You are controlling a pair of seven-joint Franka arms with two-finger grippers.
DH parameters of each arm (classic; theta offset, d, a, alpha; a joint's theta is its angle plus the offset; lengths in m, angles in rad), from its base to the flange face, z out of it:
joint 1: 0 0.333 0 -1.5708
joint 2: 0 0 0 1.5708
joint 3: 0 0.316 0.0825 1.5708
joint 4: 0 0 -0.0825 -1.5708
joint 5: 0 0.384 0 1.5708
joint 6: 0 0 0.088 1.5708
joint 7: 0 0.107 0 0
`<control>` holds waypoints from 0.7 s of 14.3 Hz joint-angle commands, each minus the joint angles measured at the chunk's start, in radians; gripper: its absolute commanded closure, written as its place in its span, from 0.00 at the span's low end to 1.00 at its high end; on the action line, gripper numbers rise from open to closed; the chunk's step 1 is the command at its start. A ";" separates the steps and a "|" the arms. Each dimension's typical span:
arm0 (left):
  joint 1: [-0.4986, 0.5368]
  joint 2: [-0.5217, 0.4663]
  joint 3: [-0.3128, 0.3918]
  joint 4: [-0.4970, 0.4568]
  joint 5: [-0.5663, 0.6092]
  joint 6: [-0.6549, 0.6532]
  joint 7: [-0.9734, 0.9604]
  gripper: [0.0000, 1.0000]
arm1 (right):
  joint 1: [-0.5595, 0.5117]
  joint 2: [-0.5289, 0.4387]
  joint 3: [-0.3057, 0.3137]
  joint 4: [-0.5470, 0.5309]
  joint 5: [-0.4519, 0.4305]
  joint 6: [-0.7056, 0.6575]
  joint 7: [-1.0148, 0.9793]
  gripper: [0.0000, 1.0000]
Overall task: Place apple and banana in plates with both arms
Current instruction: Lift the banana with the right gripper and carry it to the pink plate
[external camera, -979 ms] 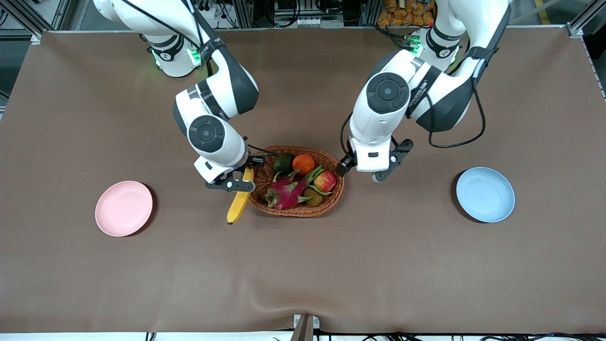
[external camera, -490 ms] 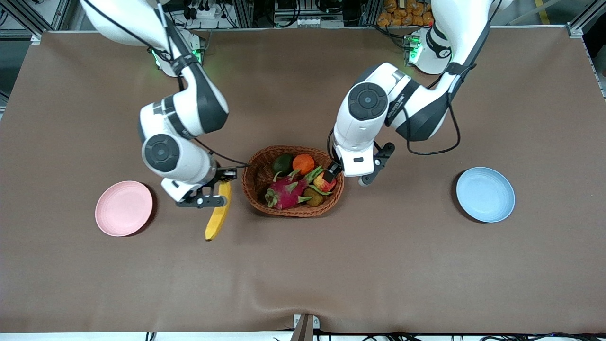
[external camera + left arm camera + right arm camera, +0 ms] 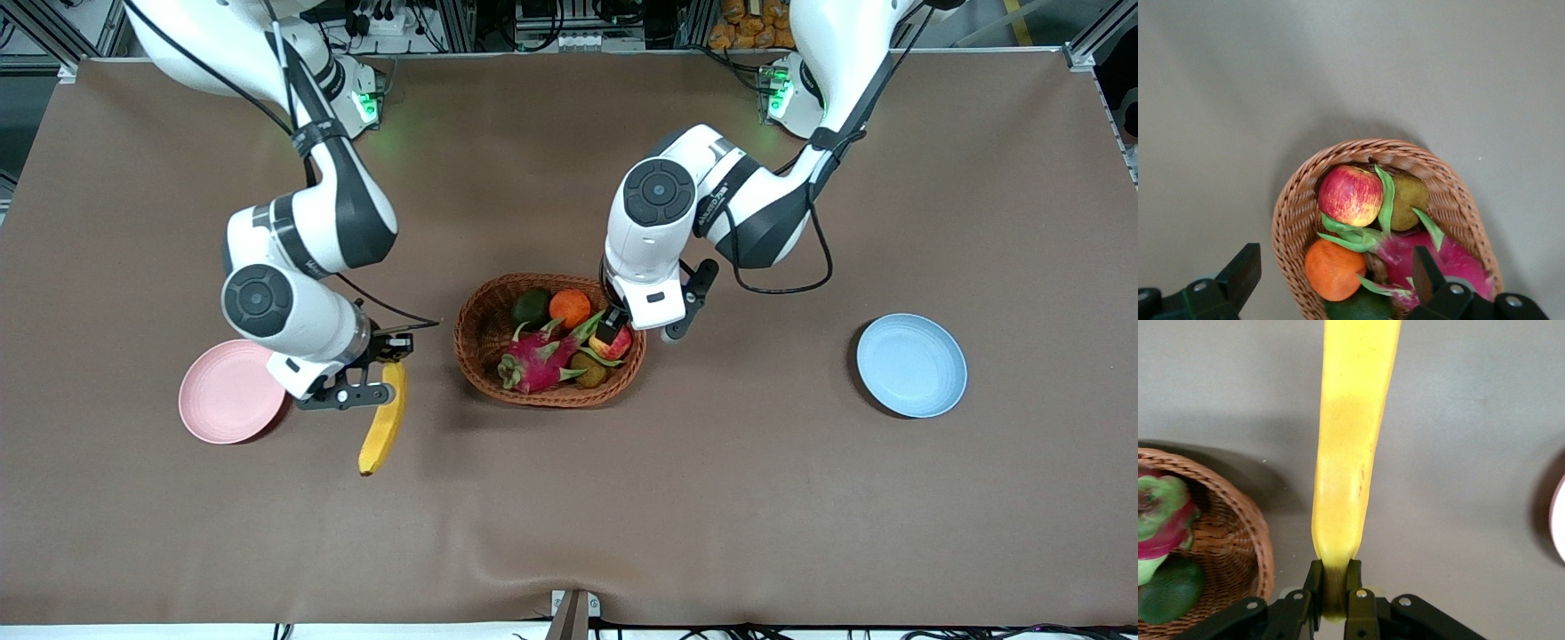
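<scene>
Banana aloft in the right gripper; apple in the basket.

No legible brand or label; only faint lettering on the arm links in the front view, too small to read. Right gripper's fingers clamped on the banana's stem end, over bare tablecloth between the pink plate and the basket, nearer the basket. Left gripper over the apple, fingers spread wide, nothing held. Blue plate toward the left arm's end, well apart. Left wrist view alone shows the apple's red-yellow streaks; right wrist view alone shows the pinch on the stem.
</scene>
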 commanded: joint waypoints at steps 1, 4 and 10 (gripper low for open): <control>-0.013 0.032 0.004 0.052 0.019 0.000 -0.151 0.00 | -0.073 -0.015 0.015 -0.013 -0.015 -0.014 -0.079 1.00; -0.015 0.061 0.004 0.057 0.016 0.000 -0.296 0.00 | -0.154 -0.033 0.015 -0.016 -0.015 -0.084 -0.139 1.00; -0.025 0.155 0.006 0.070 0.016 0.078 -0.614 0.00 | -0.329 -0.114 0.013 -0.119 -0.070 -0.129 -0.313 1.00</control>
